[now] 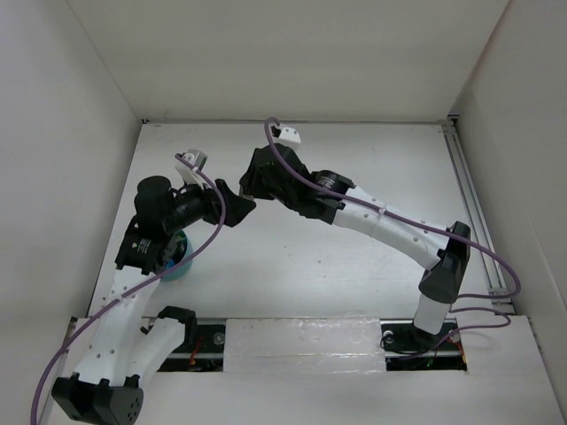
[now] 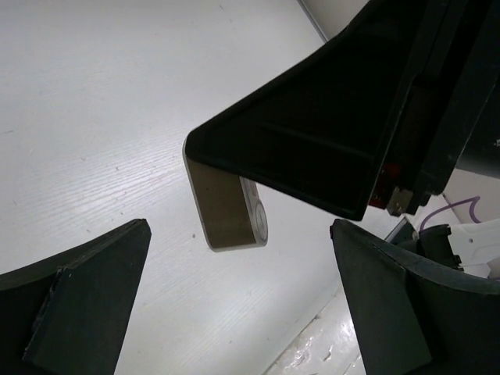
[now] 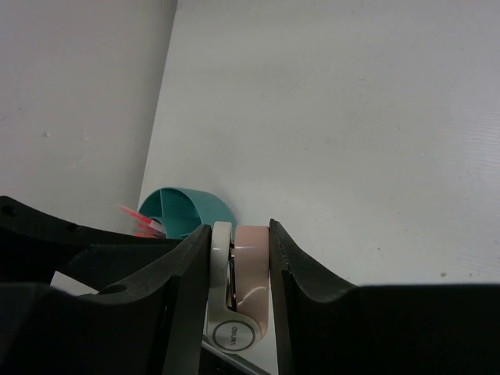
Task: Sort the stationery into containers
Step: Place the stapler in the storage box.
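Note:
My right gripper [image 3: 240,234] is shut on the pinkish-beige and white stapler [image 3: 248,285] and holds it above the table. The stapler also shows in the left wrist view [image 2: 228,207], hanging below the right gripper's black finger [image 2: 312,141]. My left gripper [image 2: 242,305] is open and empty, its fingers [image 2: 78,305] spread on either side just below the stapler. In the top view both grippers meet at the table's left middle, left [image 1: 232,202] and right [image 1: 252,188]. The teal-blue cup [image 3: 183,209] stands beyond, with orange pencils [image 3: 139,221] in it. The cup [image 1: 180,263] is partly hidden under my left arm.
White walls enclose the table on the left [image 1: 62,177], back and right. A metal rail [image 1: 469,204] runs along the right edge. The right arm's purple cable [image 1: 372,208] loops over the table's middle.

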### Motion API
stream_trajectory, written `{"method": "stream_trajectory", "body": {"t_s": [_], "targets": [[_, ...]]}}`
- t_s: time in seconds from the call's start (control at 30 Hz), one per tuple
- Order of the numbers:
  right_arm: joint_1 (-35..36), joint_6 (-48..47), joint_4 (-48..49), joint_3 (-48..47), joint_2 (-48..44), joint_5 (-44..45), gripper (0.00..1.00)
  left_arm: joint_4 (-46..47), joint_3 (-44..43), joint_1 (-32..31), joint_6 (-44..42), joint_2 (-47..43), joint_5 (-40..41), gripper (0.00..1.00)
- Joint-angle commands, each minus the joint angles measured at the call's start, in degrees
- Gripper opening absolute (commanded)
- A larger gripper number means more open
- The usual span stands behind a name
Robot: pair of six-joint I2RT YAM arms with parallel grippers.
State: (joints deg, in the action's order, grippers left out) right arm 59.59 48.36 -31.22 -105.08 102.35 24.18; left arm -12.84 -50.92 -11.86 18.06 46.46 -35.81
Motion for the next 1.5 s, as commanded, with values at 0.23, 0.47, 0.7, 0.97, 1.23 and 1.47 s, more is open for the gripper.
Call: {"method": "stream_trajectory", "body": {"t_s": [0.23,0.47,0.7,0.97,1.23,1.47], "targets": [[-1.4,2.0,1.2,-1.0,-2.9,0.8,0.0,3.0,0.9,0.4,-1.0,-1.4,-1.5,1.0],[-1.4,2.9,10.1,5.4,-6.3,-8.7,0.0,3.5,0.9,0.4,-1.0,-1.4,-2.0,1.0],[-0.8,3.4,10.8,6.3,-6.8,-9.9,0.0,4.1,0.9,0.4,-1.0,-1.4,-2.0,0.89],[-0.2,3.4,11.7,5.1,-6.8,-9.8,0.0,4.1,0.9,0.4,-1.0,-0.8,-3.3,0.7],[1.6,3.4,12.2,3.5,-6.3,-9.8,0.0,4.1,0.9,0.4,-1.0,-0.8,-2.2,0.52],[2.8,3.4,11.7,3.5,-5.8,-8.6,0.0,3.5,0.9,0.4,-1.0,-0.8,0.5,0.3]]}}
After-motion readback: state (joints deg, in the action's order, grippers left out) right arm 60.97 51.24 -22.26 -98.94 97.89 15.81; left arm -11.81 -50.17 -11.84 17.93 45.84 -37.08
